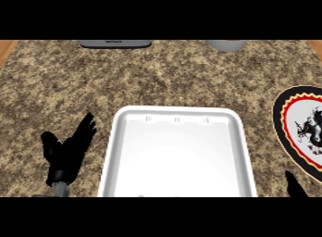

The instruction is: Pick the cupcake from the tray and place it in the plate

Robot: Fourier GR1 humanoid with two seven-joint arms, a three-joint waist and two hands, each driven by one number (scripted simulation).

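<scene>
A white rectangular tray (177, 115) lies in the middle of the granite counter, and I see nothing inside it. The plate (287, 115) sits at the right edge, with a black and red rim and a dark figure printed on its white centre; part of it is cut off by the view. No cupcake shows anywhere. My left hand (66, 152) rests just left of the tray, open with fingers straight and pointing up. Only a dark fingertip of my right hand (295, 185) shows at the lower right, below the plate.
A dark grey flat appliance (116, 44) sits at the counter's far edge, left of centre. A grey round container (226, 45) stands at the far edge, right of centre. Wooden strips (0, 55) border the counter on both sides.
</scene>
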